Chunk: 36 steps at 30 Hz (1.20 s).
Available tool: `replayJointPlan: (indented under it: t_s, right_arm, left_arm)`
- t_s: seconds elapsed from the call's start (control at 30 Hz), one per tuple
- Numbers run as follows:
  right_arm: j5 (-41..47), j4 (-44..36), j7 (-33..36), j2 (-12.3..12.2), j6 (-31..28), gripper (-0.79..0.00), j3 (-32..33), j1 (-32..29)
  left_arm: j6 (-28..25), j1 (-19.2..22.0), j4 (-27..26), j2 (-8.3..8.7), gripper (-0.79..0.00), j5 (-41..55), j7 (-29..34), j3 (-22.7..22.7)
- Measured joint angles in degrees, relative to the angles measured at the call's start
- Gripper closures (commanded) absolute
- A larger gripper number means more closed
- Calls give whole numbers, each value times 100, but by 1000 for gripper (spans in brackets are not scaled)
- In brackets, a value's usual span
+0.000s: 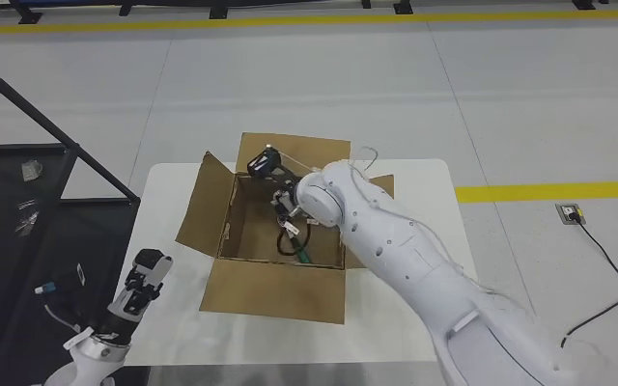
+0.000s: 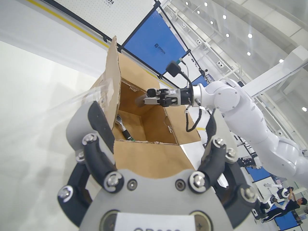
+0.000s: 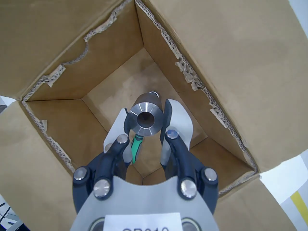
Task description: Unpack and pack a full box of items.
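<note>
Pale factory floor, a yellow line running across it, and a white table (image 1: 425, 179) in the middle of it all. The right gripper (image 3: 147, 116) is hanging inside the mouth of the cardboard box (image 1: 270, 289), its fingers clamping a steel cylinder (image 3: 144, 108) from both sides. It's a smooth, machined piece with a round bore in its end face, and it's sitting well above the box floor. Below it a ratchet wrench (image 2: 124, 129) with a green and black handle is lying on the bottom, by a wall. The box walls are showing ragged corrugated edges, and all four flaps are folding outward.

This looks like one item in transit. Whether it's coming out or going in, I can't tell. Either way, the next move is calling for a straight vertical path, since polished steel can slip in the pads and those torn edges could snag.

The left gripper (image 1: 152, 262) is waiting near the table's front corner, fingers spread, well apart from the box.
</note>
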State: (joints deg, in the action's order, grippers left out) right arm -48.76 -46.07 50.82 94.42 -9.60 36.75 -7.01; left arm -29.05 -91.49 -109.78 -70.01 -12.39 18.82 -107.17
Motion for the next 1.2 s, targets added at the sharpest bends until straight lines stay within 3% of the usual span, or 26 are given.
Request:
replayJointPlan:
  t_s: [0.13,0.23,0.37,0.53,0.7,0.87,1.2]
  right_arm:
    - [-823,-2411,1100,-655,378,0,919,-1120]
    - [-1457,-4156,1854,-1011,417,0,1631,-2115]
    - [-2241,-5736,2295,-1251,620,0,2379,-3099]
    - [-3114,-6703,2769,-1422,901,0,3281,-3798]
    - [-3233,-6516,2747,-1528,988,0,4238,-4151]
    - [-2659,-5372,2312,-1598,742,0,4970,-4160]
    - [-2827,-2646,1690,-1620,616,0,4740,-3352]
  left_arm:
    - [23,27,36,6,-785,41,-80,13]
    - [72,30,51,5,-785,79,-180,28]
    - [82,33,48,7,-785,113,-211,49]
    - [80,33,48,7,-785,112,-209,48]
    - [80,33,48,7,-785,112,-209,48]
    - [80,33,48,7,-785,111,-209,48]
    - [80,33,48,7,-785,111,-209,48]
